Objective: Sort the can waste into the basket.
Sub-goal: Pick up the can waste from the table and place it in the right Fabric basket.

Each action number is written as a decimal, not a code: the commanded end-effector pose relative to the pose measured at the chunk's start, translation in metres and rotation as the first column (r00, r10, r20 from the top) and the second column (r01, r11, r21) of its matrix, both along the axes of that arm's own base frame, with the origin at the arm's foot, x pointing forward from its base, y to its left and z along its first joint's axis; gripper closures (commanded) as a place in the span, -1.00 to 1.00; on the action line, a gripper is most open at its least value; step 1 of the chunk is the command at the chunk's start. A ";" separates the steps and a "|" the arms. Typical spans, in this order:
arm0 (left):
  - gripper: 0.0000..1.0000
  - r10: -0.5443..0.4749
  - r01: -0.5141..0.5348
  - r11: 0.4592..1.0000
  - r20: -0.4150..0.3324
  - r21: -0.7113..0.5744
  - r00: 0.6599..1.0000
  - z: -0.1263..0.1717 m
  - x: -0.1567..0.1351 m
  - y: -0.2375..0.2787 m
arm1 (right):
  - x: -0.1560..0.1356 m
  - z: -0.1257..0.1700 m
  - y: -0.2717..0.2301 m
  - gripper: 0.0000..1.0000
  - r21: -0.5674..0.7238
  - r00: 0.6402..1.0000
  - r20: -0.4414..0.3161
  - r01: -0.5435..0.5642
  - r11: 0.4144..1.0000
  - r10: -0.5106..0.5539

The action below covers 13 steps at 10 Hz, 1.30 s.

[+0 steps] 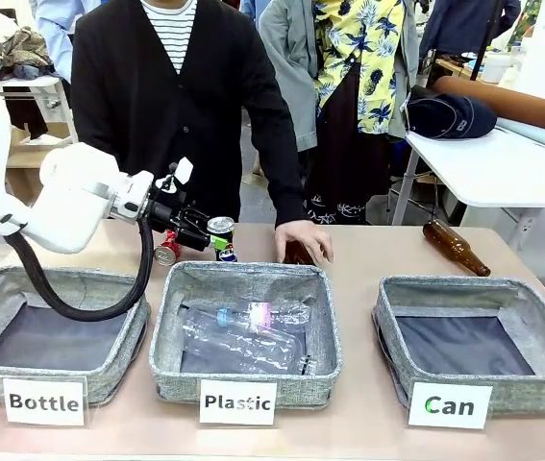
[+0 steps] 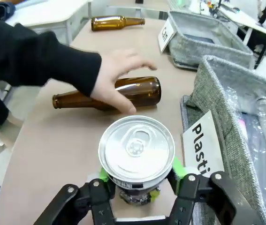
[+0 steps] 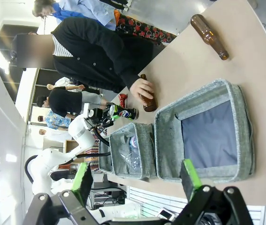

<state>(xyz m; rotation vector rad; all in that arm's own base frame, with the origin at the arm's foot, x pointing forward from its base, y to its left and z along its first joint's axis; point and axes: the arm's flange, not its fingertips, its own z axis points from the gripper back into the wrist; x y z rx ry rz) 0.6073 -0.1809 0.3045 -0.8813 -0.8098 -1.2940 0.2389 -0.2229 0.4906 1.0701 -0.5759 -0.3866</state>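
Beige bench [image 1: 368, 252]. Grey woven-fabric "Can" basket [image 1: 474, 286], lower right, empty. Left hand [image 1: 212, 236], left of centre, grasping dark silver-topped drink can [image 1: 220, 228] on bench. Right hand [image 3: 137, 180] released. Shiny red can [image 1: 166, 254] waits on bench. Step: grasping; next calls for a long rightward reach, then release over basket.

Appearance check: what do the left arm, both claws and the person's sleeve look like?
Left arm: glossy white rounded shell, with a thick black cable looping under it. Left claw: black linkage fingers, bright green pads, visible bolt heads. Right claw: same black build and green pads. Person's sleeve: long, black.
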 end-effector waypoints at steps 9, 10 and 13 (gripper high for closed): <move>1.00 -0.117 0.118 0.993 0.082 0.001 0.990 0.178 -0.214 0.181 | 0.001 0.001 -0.001 -1.00 0.005 0.999 0.037 -0.004 1.000 0.004; 1.00 -0.036 0.033 0.999 0.087 0.042 0.996 0.172 -0.232 0.187 | 0.001 0.001 -0.001 -1.00 0.005 0.999 0.037 -0.004 1.000 0.004; 0.20 -0.076 0.076 0.997 0.099 -0.003 0.992 0.176 -0.226 0.192 | 0.001 0.001 -0.001 -1.00 0.005 0.999 0.037 -0.004 1.000 0.004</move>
